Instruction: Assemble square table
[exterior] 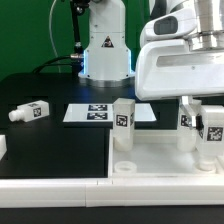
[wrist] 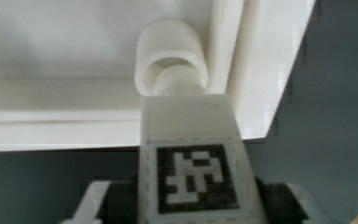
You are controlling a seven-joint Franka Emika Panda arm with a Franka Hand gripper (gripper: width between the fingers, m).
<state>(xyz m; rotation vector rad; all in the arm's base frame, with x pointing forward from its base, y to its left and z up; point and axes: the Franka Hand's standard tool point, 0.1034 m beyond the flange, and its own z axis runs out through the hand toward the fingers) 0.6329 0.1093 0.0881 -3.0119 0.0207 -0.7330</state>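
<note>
The square table's white slab (exterior: 165, 155) lies at the exterior view's right, raised rim up. One white tagged leg (exterior: 123, 120) stands upright at its far left corner. My gripper (exterior: 203, 118) is shut on a second tagged leg (exterior: 206, 135), held upright over the slab's right side. In the wrist view that leg (wrist: 194, 150) sits between my fingers (wrist: 101, 203), its far end right at a round corner socket (wrist: 172, 68) beside the rim (wrist: 247, 60). Whether leg and socket touch I cannot tell. A third leg (exterior: 28, 112) lies loose on the black table at the left.
The marker board (exterior: 92, 113) lies flat behind the slab, in front of the robot base (exterior: 105, 55). A white rail (exterior: 55, 186) runs along the front edge. A small white part (exterior: 3, 147) sits at the far left edge.
</note>
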